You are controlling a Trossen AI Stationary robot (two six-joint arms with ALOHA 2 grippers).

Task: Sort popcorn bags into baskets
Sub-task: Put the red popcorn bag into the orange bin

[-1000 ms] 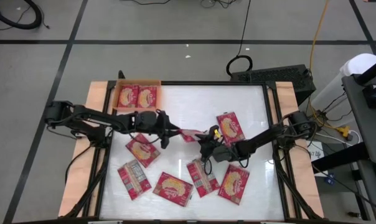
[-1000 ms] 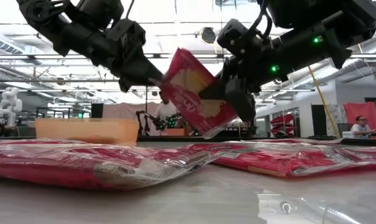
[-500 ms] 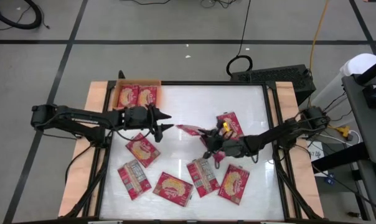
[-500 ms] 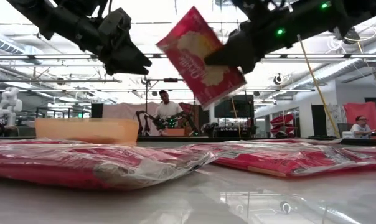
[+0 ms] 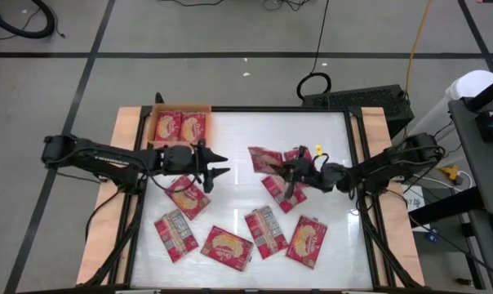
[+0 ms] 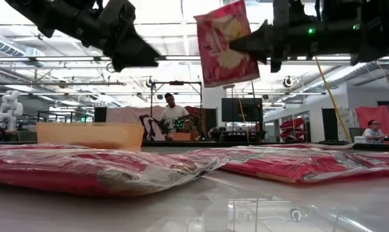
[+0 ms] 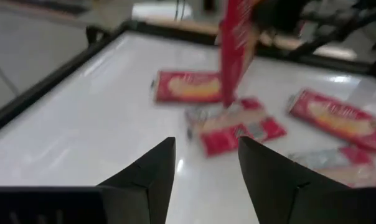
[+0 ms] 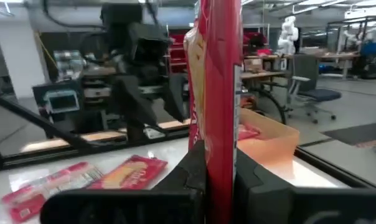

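My right gripper [image 5: 289, 169] is shut on one red popcorn bag [image 5: 265, 159] above the table's middle; in the low view this bag [image 6: 228, 45] stands on edge in the air. My left gripper [image 5: 219, 166] hovers open to the bag's left, apart from it, and its wrist view shows the bag [image 7: 235, 50] edge-on ahead of the gripper [image 7: 206, 168]. The orange basket [image 5: 181, 109] sits at the far left corner with two bags [image 5: 179, 127] lying flat inside. Several more bags [image 5: 227, 247] lie flat on the white table. My right gripper holds the bag by its edge nearest the table's right side [image 8: 216, 155], pinched between the two fingers [image 8: 189, 171]. The fingers come in level from the table's right side. The bag is lifted clear and stands nearly upright, edge-on to the wrist camera.
Flat bags lie under and near the right gripper [image 5: 282, 192], [image 5: 299, 155] and along the near side [image 5: 175, 235], [image 5: 266, 231], [image 5: 306, 242], [image 5: 187, 197]. Wooden boards [image 5: 124, 139] flank the table. Bare white surface [image 5: 238, 131] lies between basket and held bag. People sit in the room beyond.
A second ago both grippers were on the bag. My left gripper has let go and risen a little. My right gripper has carried the bag up and toward the right and far edges, and the bag has turned from tilted to nearly upright.
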